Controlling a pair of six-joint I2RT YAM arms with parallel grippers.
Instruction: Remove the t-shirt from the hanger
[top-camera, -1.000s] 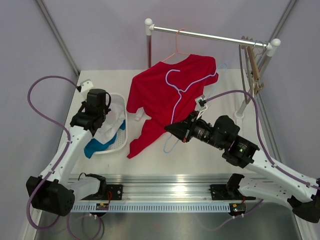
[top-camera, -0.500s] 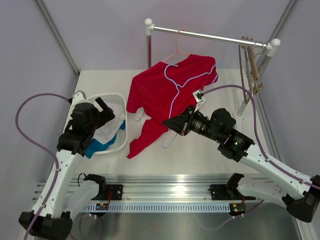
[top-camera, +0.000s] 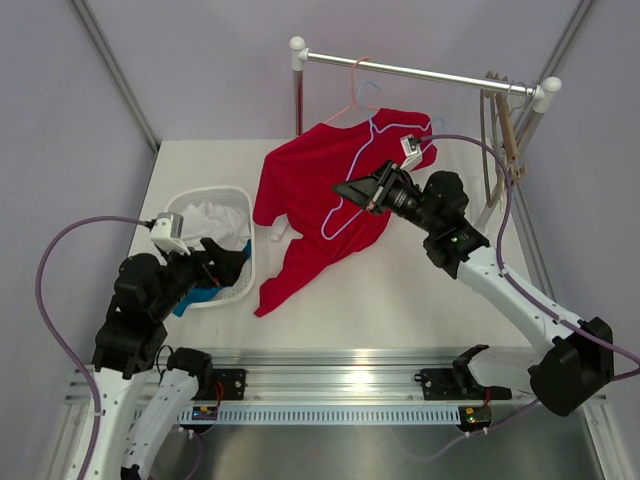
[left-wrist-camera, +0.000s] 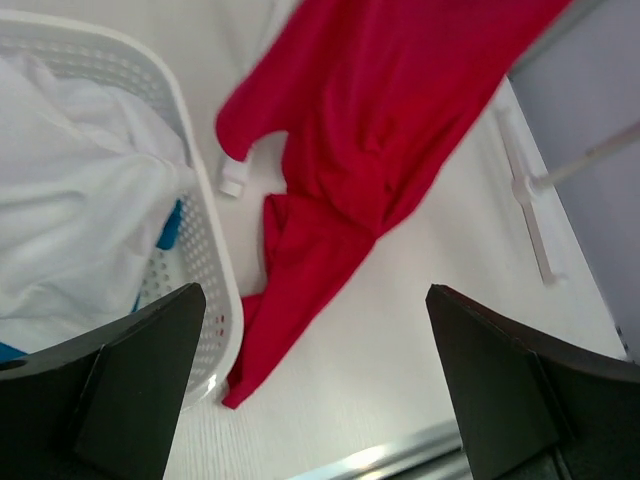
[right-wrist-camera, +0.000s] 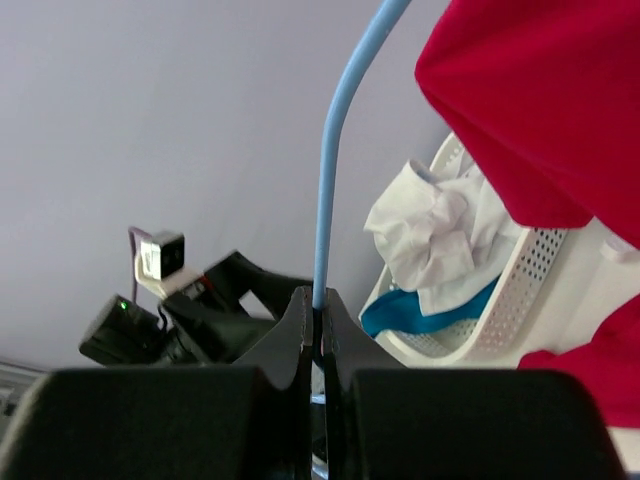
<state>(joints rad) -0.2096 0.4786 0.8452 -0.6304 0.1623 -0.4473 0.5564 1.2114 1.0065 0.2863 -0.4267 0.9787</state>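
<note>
Right tool (right-wrist-camera: 318, 302) pinches blue hanger (right-wrist-camera: 333, 150); contact clear only in wrist view.

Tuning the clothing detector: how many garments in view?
3. Red t-shirt hangs from the rail down onto the table; white garment and blue garment sit in the basket. More may be buried under them.

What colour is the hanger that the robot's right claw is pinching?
Light blue. The hanger shows best in the right wrist view, clamped in the right gripper.
</note>
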